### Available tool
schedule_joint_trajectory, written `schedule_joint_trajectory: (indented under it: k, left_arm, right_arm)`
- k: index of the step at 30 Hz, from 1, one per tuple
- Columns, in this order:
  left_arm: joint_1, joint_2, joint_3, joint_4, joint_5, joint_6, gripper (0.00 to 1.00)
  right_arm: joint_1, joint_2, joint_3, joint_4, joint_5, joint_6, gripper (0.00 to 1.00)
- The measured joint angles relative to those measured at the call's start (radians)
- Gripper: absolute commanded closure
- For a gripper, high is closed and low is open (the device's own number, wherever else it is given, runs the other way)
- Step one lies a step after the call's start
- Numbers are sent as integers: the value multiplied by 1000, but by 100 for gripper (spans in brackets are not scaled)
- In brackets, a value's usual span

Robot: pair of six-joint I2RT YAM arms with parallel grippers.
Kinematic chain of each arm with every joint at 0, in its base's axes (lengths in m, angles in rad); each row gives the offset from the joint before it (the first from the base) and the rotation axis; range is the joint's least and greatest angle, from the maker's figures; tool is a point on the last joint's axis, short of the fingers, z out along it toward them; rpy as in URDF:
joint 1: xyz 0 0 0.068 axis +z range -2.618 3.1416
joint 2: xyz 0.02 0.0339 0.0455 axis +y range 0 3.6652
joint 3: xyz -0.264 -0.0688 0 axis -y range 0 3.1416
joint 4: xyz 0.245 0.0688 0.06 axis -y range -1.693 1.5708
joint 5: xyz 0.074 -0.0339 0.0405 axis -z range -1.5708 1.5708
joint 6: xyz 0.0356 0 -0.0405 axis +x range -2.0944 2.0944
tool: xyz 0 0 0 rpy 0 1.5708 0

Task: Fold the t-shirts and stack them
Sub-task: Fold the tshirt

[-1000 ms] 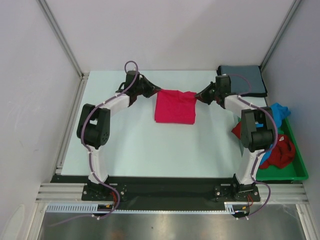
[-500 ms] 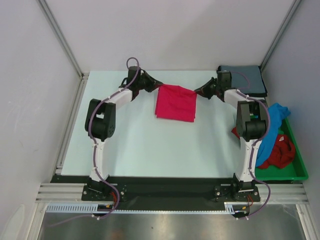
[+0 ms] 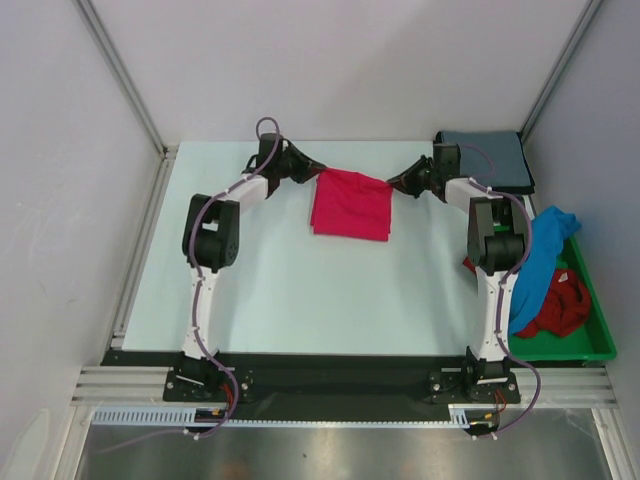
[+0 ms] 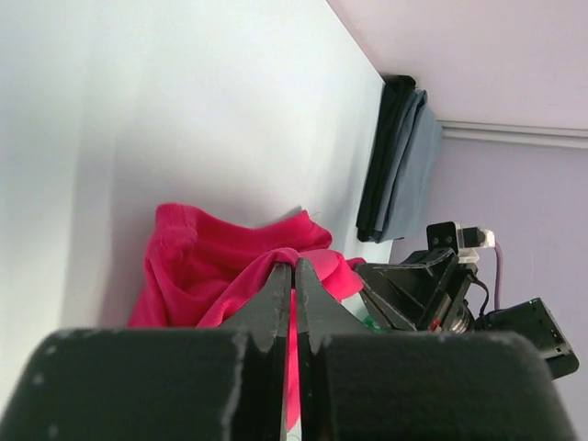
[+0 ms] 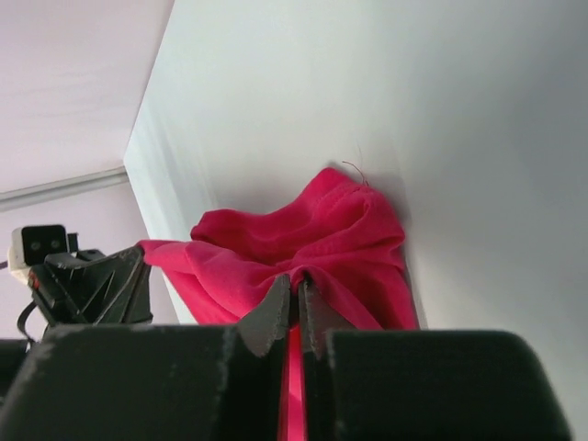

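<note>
A bright pink-red t-shirt (image 3: pixel 351 205), folded to a rectangle, lies at the far middle of the table. My left gripper (image 3: pixel 318 171) is shut on its far left corner; in the left wrist view the cloth (image 4: pixel 220 262) is pinched between the fingers (image 4: pixel 276 294). My right gripper (image 3: pixel 391 184) is shut on the far right corner, and the cloth (image 5: pixel 312 234) bunches at that gripper (image 5: pixel 298 285). A folded grey-blue t-shirt (image 3: pixel 489 161) lies at the far right corner. A bright blue t-shirt (image 3: pixel 543 255) and a darker red t-shirt (image 3: pixel 556 303) lie crumpled in the tray.
A green plastic tray (image 3: pixel 600 335) stands along the table's right edge. White walls and aluminium posts close in the table (image 3: pixel 300 290) on the far side and both sides. Both arms reach far out over the table.
Both arms have stretched further away from their bases, carrying the far edge of the pink-red t-shirt toward the back. Both grippers stay shut on its corners.
</note>
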Motion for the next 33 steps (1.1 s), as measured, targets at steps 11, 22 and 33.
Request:
schedule_joint_trajectory:
  k: [11, 22, 33]
  left_arm:
    - [32, 90, 180, -191, -28, 142, 50]
    - [16, -154, 56, -262, -60, 366, 44]
    - [-15, -76, 111, -278, -94, 521, 52]
  right_arm:
    - [-73, 101, 214, -78, -39, -173, 51]
    - [-26, -103, 85, -127, -63, -378, 41]
    - [23, -15, 132, -160, -48, -474, 55]
